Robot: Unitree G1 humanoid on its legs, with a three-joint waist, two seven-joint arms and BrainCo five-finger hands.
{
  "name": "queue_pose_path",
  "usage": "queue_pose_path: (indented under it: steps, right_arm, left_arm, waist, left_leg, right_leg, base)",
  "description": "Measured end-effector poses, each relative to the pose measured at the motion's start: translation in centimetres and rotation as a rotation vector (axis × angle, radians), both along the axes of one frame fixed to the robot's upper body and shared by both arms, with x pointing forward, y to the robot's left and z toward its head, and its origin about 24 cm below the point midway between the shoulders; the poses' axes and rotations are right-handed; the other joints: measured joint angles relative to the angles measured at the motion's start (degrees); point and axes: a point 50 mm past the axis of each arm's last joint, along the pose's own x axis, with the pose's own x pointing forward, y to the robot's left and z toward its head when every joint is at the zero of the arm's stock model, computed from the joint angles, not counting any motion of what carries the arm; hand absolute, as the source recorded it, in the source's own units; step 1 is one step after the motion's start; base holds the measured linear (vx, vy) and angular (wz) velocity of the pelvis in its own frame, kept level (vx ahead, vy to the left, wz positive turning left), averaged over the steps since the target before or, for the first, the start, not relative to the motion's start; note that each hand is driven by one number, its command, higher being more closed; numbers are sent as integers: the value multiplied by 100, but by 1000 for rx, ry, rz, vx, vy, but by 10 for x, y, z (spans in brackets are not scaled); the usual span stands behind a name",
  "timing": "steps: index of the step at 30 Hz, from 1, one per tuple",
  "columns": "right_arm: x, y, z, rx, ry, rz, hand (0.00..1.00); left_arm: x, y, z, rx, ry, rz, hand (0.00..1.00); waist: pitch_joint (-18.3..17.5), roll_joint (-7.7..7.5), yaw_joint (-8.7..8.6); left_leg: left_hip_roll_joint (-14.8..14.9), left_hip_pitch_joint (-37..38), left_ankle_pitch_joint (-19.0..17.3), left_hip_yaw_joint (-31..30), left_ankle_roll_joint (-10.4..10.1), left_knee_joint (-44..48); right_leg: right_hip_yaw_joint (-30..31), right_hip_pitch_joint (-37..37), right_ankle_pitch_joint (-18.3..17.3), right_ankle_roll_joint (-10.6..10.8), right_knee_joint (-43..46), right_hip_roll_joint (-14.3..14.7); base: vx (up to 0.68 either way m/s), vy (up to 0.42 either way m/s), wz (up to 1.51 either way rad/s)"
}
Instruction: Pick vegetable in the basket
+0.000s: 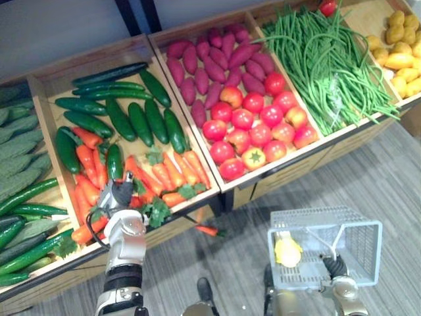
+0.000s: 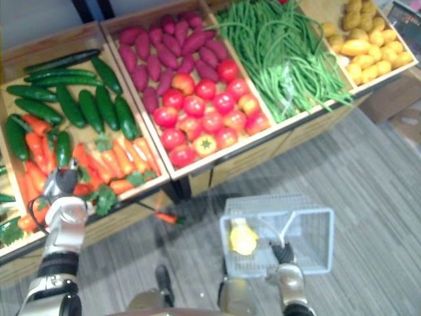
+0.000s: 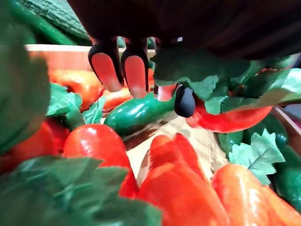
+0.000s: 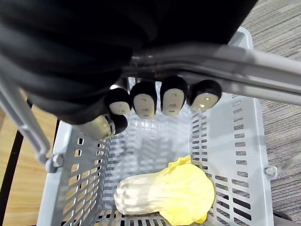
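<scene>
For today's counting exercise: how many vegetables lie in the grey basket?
1: a pale yellow napa cabbage lies on the floor of the grey basket, which the right hand holds by its handle. Nothing else shows inside.

grey wood-grain floor (image 1: 395, 178); slanted wooden display bins (image 1: 296, 172); grey-blue wall panels (image 1: 52, 26) behind
</scene>
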Motion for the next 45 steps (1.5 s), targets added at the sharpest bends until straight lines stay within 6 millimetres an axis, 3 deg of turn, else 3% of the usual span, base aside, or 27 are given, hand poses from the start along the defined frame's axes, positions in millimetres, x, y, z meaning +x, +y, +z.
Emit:
queue_pose_path:
  steps: [5,14,22,27,33,38,45]
  right_arm:
    - [-5,1,-4,8,24,-3,100]
    - [-7,1,-5,9,34,-3,100]
    - [-9,-4,-2,-1,32,11,100]
    - [2,-39,22,-137,-13,80,100]
    - [6,-83,53,-365,6,175,100]
    - [18,-101,73,-481,33,287,100]
    - [43,-115,109,-647,30,438,100]
  left_arm:
    - [1,-3,2,27,2,-16,100]
    - [3,-6,23,64,-85,-33,100]
    - [-11,-22,50,198,-203,-145,100]
    - [-31,-32,52,268,-214,-237,100]
    - [-34,-62,55,299,-223,-447,100]
    - [-36,-78,57,340,-220,-594,100]
    - [-41,-117,42,300,-187,-820,100]
  waist:
    - [-110,-4,-8]
    - [-146,-36,4]
    - [-243,-1,2]
    - [-385,3,24]
    - [-558,20,-19]
    - [-602,45,-139]
    - [-733,198,-129]
  left_leg:
    - [11,62,48,-98,-10,-77]
    - [-71,104,99,-121,30,-168]
    - [-82,293,98,-205,30,-277]
    - [-116,411,96,-151,30,-305]
    - [-208,507,76,-61,46,-308]
    - [-258,562,68,107,69,-315]
    - [-254,845,69,658,72,-353]
  right_leg:
    - [-69,107,3,-3,-37,12]
    - [-94,195,45,57,-183,-41]
    - [-157,394,45,56,-215,-41]
    - [65,448,125,44,-211,-53]
    - [319,458,190,136,-214,-122]
    - [643,385,257,240,-259,-157]
    - [1237,379,364,299,-307,-55]
  base:
    - [-3,-21,9]
    - [-3,0,2]
    - [26,-14,4]
    - [22,6,-5]
    - [-22,20,-13]
    - [-96,19,-23]
    - [-99,-8,-42]
